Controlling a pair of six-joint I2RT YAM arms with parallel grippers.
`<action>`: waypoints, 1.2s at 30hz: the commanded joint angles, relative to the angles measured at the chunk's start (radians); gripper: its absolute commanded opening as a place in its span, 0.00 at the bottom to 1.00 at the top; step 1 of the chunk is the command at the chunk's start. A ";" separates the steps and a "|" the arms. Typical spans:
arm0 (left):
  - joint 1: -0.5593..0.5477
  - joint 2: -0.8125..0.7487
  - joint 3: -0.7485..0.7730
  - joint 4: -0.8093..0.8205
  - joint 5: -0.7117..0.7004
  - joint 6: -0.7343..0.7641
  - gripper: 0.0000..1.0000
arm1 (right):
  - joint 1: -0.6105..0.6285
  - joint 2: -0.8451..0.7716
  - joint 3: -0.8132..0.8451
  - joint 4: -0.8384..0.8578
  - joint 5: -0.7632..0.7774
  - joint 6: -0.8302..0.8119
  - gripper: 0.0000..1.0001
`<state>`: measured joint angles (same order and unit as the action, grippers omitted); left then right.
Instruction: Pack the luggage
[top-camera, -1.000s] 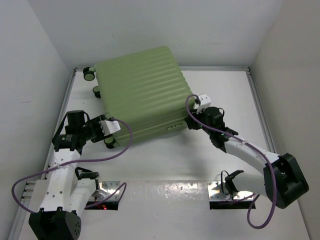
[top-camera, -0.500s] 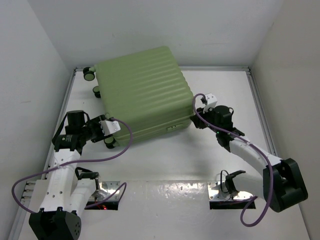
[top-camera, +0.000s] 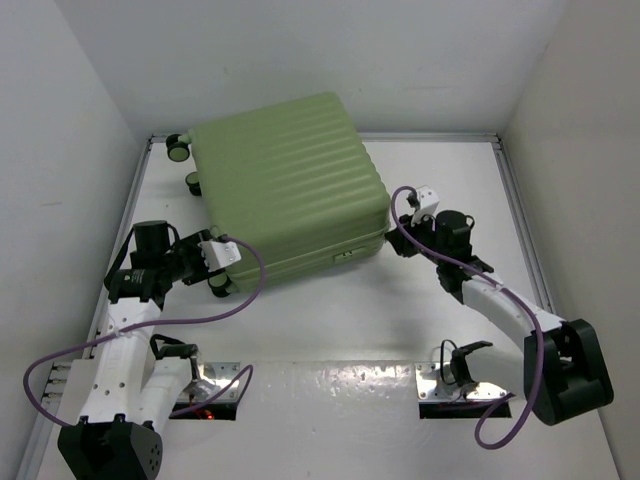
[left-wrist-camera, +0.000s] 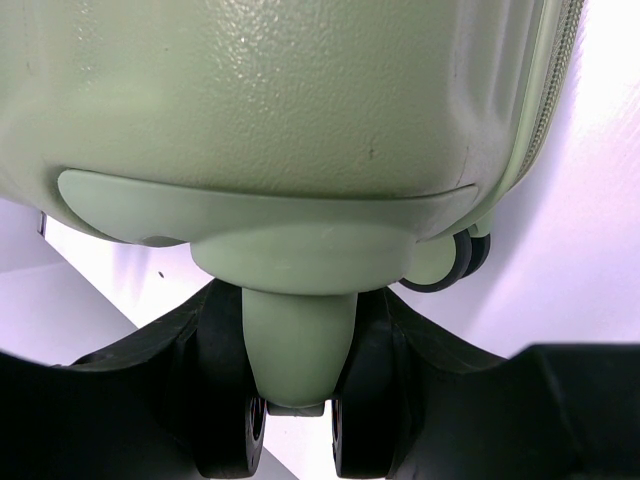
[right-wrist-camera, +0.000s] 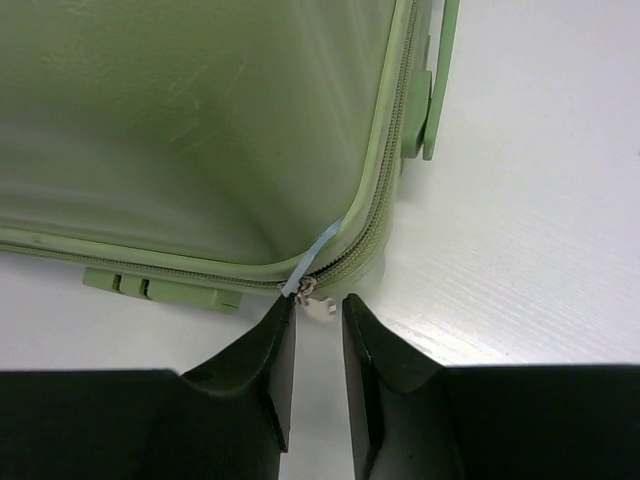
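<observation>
The luggage's (top-camera: 285, 190) zipper pull (right-wrist-camera: 322, 307) lies just ahead of the right gripper (right-wrist-camera: 318, 330), its jaws narrowly apart, while the left gripper (left-wrist-camera: 300, 310) clamps a caster (left-wrist-camera: 297, 365).

The luggage (top-camera: 285, 180) is pale green with a ribbed shell of parallel ridges, its wheels (left-wrist-camera: 225, 440) black, a pale blue tag (right-wrist-camera: 322, 243) and silvery pull (right-wrist-camera: 322, 306) at its zip, on a white surface (top-camera: 450, 170), beside purple cables (top-camera: 200, 316) and the black-fingered right tool (right-wrist-camera: 318, 310).
</observation>
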<state>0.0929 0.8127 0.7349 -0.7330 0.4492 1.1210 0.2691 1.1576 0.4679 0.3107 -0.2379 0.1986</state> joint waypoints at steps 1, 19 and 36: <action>0.050 0.043 -0.043 0.009 -0.130 -0.056 0.00 | -0.044 -0.022 -0.003 0.068 0.035 -0.050 0.24; 0.050 0.043 -0.043 0.009 -0.121 -0.047 0.00 | -0.099 -0.023 -0.038 0.059 -0.299 -0.152 0.49; 0.059 0.124 0.014 -0.019 0.002 -0.026 0.00 | -0.326 0.355 0.187 -0.008 -1.009 -0.102 0.30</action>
<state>0.1150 0.8543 0.7593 -0.7639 0.4980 1.1404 -0.0532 1.4765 0.6132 0.2939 -1.0584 0.0818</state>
